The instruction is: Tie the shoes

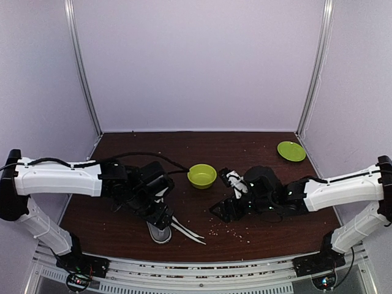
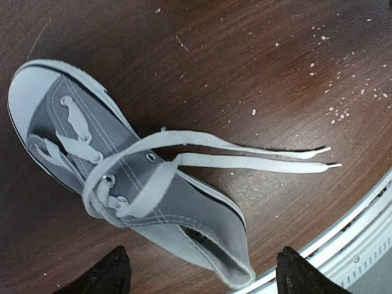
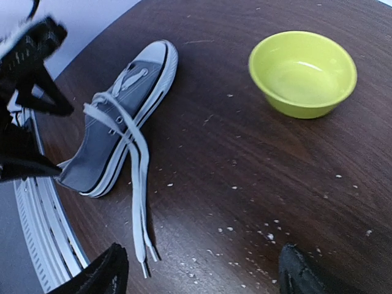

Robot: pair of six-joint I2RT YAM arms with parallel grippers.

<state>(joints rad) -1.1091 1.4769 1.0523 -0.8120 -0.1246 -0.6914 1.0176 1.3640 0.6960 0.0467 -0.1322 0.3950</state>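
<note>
Shoe [image 2: 184,211]: one grey canvas low-top with a white toe cap and white rim, standing on its sole on the dark wooden surface [image 1: 202,147]. It sits directly under the left end effector [image 2: 203,271]. In that wrist view the heel opening lies between the two black fingertips and the toe points away from them.

Left end effector: fingers spread wide, one to either side of the heel, gripping nothing. Whether they touch the shoe cannot be told.

Laces [image 2: 257,163]: white and flat, crossed loosely over the upper eyelets, no bow. Both ends run side by side off the shoe and across the surface, away from the left end effector on the side toward the right arm. Their tips lie close together near the metal rail [image 2: 361,239].

Right end effector [image 3: 203,272]: fingers wide apart, nothing between them. It points toward the shoe, which lies ahead of it and to its left, apart from it. The lace tips are the part of the shoe nearest to it.

Green bowl [image 3: 303,73]: upright, ahead and to the right of the right end effector, well apart from the shoe.

Green plate [image 1: 291,150]: beyond the right end effector, near the far corner.

White crumbs [image 3: 269,236]: scattered on the surface just ahead of the right end effector.
</note>
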